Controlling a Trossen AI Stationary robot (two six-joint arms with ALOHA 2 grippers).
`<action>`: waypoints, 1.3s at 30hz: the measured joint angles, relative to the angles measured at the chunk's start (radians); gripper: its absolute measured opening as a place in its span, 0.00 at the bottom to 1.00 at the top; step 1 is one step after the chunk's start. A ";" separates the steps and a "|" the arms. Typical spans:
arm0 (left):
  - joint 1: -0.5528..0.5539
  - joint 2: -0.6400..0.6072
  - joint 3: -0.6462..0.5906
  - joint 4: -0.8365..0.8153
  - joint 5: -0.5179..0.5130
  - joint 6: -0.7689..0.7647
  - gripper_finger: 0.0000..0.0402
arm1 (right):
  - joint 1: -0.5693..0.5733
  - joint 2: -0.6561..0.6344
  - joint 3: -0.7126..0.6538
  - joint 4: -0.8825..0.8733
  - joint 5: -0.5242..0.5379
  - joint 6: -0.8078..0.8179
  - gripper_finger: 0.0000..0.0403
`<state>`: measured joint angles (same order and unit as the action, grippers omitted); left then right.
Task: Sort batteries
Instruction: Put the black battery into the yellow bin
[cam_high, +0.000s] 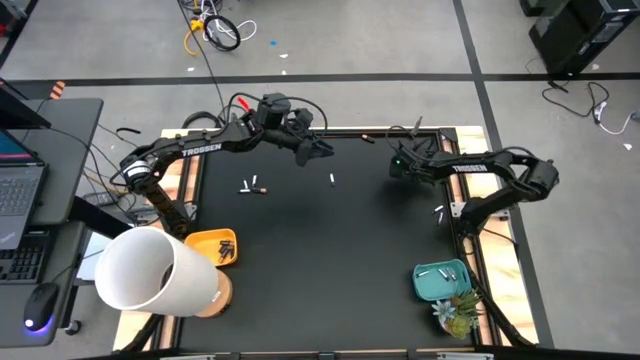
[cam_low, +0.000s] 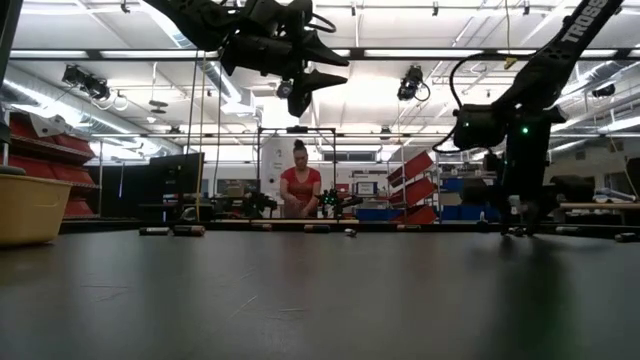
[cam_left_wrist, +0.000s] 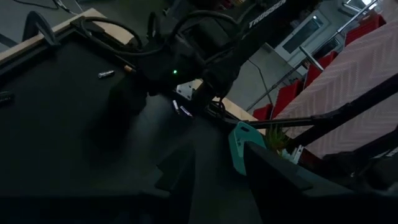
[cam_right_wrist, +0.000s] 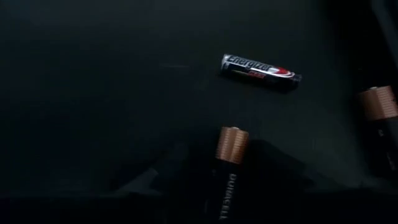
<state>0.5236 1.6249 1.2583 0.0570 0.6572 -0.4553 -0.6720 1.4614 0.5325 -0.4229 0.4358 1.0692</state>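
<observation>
Black surface, scattered with loose batteries: four toward the left, one near the middle, two more by the right edge. Orange tray at the near left already holding dark ones, teal tray at the near right holding pale ones. Right pincer down low at the far right of the surface, directly over a copper-topped battery, with a silver-and-black battery lying near it and a second copper-topped one off to the side; partly open, though whether it is closing yet is impossible to tell, and no sign of that battery lifted. Left pincer held high over the far side, partly open, carrying nothing. Step in hand, by the look of it: picking the copper-topped battery. Next move likely calls for closing squarely across the slim body, lifting cleanly without rolling it into its neighbours, then carrying it across to the orange tray.
</observation>
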 joint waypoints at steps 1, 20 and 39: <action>0.000 0.000 0.000 0.000 0.001 0.000 0.38 | 0.008 -0.004 -0.002 -0.004 0.003 -0.002 0.31; 0.000 0.000 0.000 0.002 -0.001 0.027 0.38 | 0.015 -0.074 -0.008 -0.004 -0.087 -0.053 0.06; 0.000 0.000 0.000 -0.011 -0.002 0.000 0.38 | 0.136 -0.409 -0.010 0.216 -0.199 -0.231 0.06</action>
<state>0.5236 1.6253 1.2583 0.0460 0.6556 -0.4549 -0.5363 1.0525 0.5220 -0.2071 0.2366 0.8382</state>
